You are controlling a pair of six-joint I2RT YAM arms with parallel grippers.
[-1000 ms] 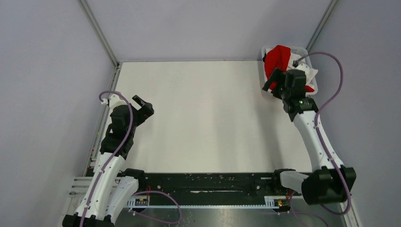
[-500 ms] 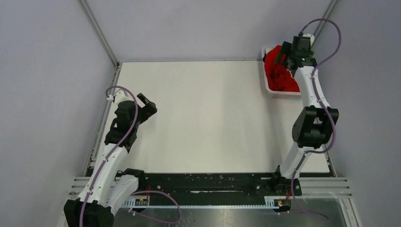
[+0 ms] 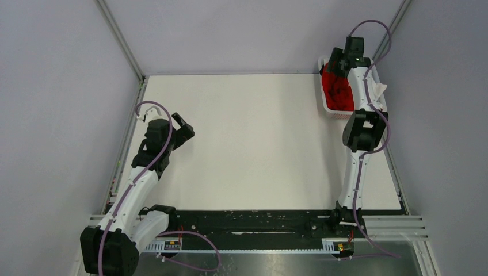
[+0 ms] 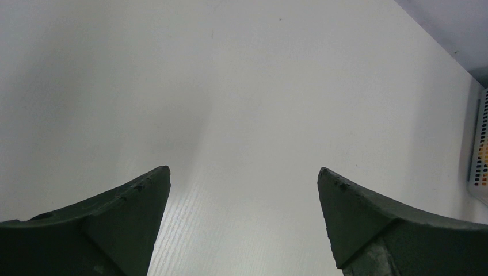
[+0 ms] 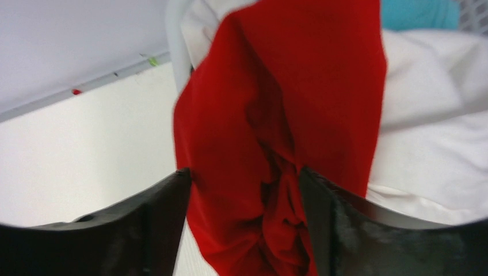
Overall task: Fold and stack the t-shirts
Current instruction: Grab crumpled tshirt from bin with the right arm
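Observation:
The bright red t-shirt (image 3: 340, 92) lies crumpled in the white lattice basket (image 3: 326, 107) at the far right corner of the table. My right gripper (image 3: 338, 64) reaches down into it. In the right wrist view the gripper (image 5: 240, 172) stands open, its fingers (image 5: 161, 218) on either side of a bunched fold of the red t-shirt (image 5: 276, 115). A white t-shirt (image 5: 431, 115) lies beside it and a turquoise one (image 5: 420, 14) shows behind. My left gripper (image 3: 186, 127) hovers open over bare table at the left, nothing between its fingers (image 4: 244, 169).
The basket's rim (image 5: 172, 34) stands close to the right gripper, and white cloth (image 3: 380, 89) hangs over the basket's right side. The basket's lattice wall (image 4: 479, 149) shows at the right edge of the left wrist view. The white tabletop (image 3: 259, 144) lies between the arms.

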